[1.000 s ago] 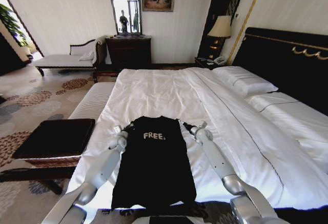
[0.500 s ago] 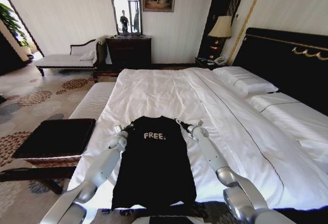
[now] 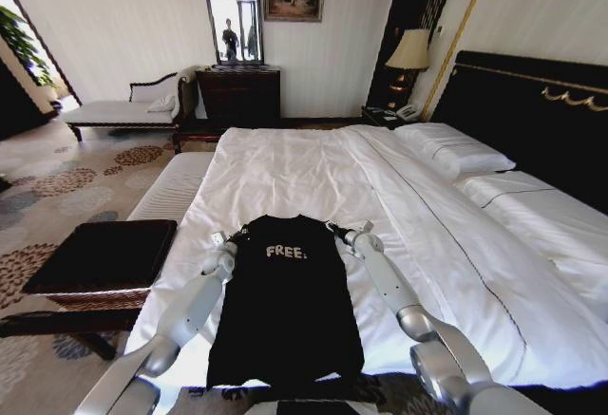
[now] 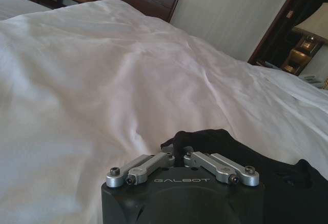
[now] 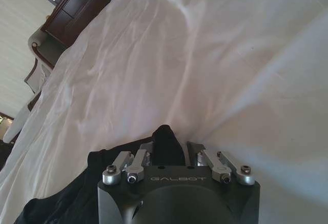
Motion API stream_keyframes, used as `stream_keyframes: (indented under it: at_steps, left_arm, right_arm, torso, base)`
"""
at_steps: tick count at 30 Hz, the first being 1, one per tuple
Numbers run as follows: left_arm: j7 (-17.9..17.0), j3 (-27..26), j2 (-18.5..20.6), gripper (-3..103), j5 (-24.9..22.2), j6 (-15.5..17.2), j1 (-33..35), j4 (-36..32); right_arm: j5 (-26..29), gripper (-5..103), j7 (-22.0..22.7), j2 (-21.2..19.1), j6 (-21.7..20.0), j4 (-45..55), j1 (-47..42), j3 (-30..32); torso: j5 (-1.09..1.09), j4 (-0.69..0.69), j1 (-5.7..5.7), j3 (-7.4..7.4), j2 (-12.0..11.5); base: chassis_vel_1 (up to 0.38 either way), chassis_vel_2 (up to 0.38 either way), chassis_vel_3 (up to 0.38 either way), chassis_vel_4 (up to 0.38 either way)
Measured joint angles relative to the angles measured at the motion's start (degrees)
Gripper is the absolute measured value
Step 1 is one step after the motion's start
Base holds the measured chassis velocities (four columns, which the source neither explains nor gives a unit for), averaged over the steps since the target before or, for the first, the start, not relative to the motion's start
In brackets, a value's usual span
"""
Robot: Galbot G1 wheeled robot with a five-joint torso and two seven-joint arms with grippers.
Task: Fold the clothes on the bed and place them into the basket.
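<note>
one gripper closed on cloth, one still closing: left gripper (image 3: 231, 240) pinches the t-shirt's (image 3: 285, 301) 10 o'clock shoulder corner, right gripper (image 3: 338, 231) is closing on its 2 o'clock corner. shirt lies flat on the bed (image 3: 285, 163), long axis 12 to 6, hem toward the robot. basket (image 3: 100, 255) waits at 9 o'clock, left arm nearer.
</note>
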Motion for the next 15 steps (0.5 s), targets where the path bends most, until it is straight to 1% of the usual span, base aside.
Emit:
stream_keyframes:
  at_steps: [1, 4, 6, 9, 10, 11, 15]
  left_arm:
    - [0.0, 0.0, 0.1, 2, -0.1, 0.0, 0.0, -0.1]
    - [-0.3, -0.1, 0.3, 2, -0.5, 0.1, 0.0, -0.3]
    - [-0.4, -0.1, 0.3, 2, -0.5, 0.1, 0.0, -0.4]
    - [-0.7, -0.1, 0.7, 2, -1.0, 0.1, -0.1, -0.9]
    - [-0.7, -0.1, 0.7, 2, -1.0, 0.1, -0.1, -0.9]
    - [-0.8, -0.1, 0.8, 2, -1.2, 0.1, 0.0, -1.2]
    - [-1.4, -0.4, 1.3, 2, -2.1, 0.5, 0.2, -2.4]
  right_arm:
    - [0.0, 36, 0.0, 0.0, 0.0, 0.2, -0.1, 0.0]
    - [-0.1, 20, 0.1, -0.1, 0.0, 0.8, -0.3, -0.1]
    - [-0.1, 20, 0.1, -0.1, 0.0, 0.8, -0.3, -0.1]
    - [-0.1, 4, 0.3, -0.3, 0.0, 1.8, -0.7, -0.1]
    - [-0.1, 4, 0.3, -0.3, 0.0, 1.8, -0.7, -0.1]
    - [-0.1, 2, 0.5, -0.5, 0.0, 2.5, -0.9, -0.1]
    - [-0.3, 1, 0.7, -1.1, 0.0, 4.4, -1.7, -0.5]
  torso:
    - [0.00, 0.00, 0.00, 0.00, 0.0]
    - [0.00, 0.01, 0.00, 0.00, 0.0]
    - [0.00, 0.01, 0.00, 0.00, 0.0]
    - [0.00, 0.00, 0.00, 0.00, 0.0]
    - [0.00, 0.00, 0.00, 0.00, 0.0]
    - [0.00, 0.00, 0.00, 0.00, 0.0]
    - [-0.01, 0.00, 0.00, 0.00, 0.0]
  base:
    - [0.000, 0.000, 0.000, 0.000]
    - [0.000, 0.000, 0.000, 0.000]
    - [0.000, 0.000, 0.000, 0.000]
    - [0.000, 0.000, 0.000, 0.000]
    - [0.000, 0.000, 0.000, 0.000]
    - [0.000, 0.000, 0.000, 0.000]
    - [0.000, 0.000, 0.000, 0.000]
